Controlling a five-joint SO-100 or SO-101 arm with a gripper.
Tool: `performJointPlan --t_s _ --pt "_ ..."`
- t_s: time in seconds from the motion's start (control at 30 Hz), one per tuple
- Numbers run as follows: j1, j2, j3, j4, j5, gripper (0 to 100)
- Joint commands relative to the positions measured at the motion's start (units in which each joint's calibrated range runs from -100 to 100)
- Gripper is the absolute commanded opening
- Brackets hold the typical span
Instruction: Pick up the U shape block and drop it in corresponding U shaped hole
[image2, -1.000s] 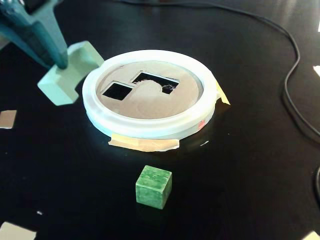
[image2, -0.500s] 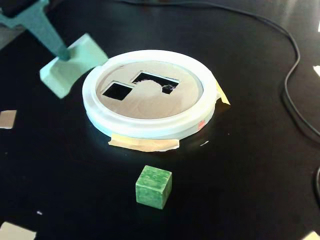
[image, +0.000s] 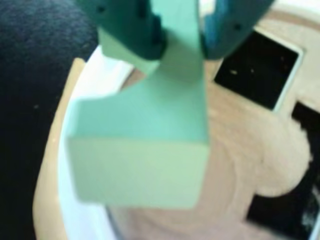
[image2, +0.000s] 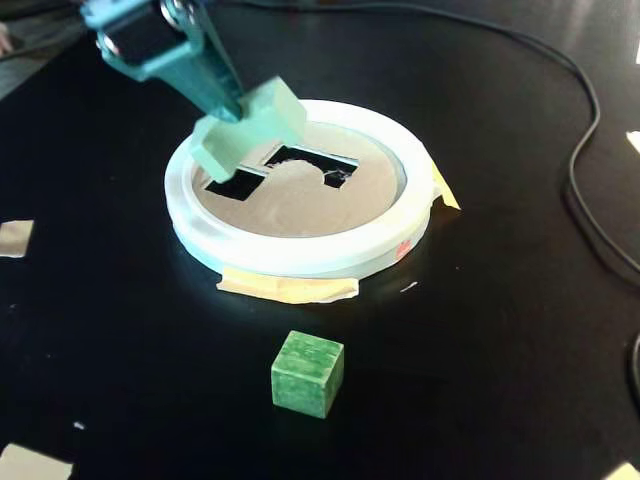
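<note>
1. Block, pale mint green with a curved notch, is held off the table; we see it in the fixed view over the far-left part of the disc.
2. Our end effector is clamped on the block: in the wrist view its two teal fingers press on either side of the narrow part beside the notch.
3. We see the block hanging tilted in the fixed view, its lower end just above the square hole left of the U hole. It does not touch the disc.
4. In the wrist view the block's broad end fills the lower left of the frame, and we see a square cutout at upper right.
5. We see the disc's white rim sitting on tan tape stuck to the black table.
6. A darker green cube stands on the table in front of the disc, well apart from it.
7. A black cable runs along the right side of the table.
</note>
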Motion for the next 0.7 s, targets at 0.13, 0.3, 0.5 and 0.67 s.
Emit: performJointPlan --t_s 0.13,0.3,0.5,0.67 --pt "-9.8 8.2 -5.2 -8.5 -8.7 5" --pt "-14.3 10.8 -6.6 -8.8 -11.0 5" --pt "-17.6 21.1 -18.1 -8.1 -12.0 5" --pt "-17.3 28.9 -27.9 -7.4 -11.9 5"
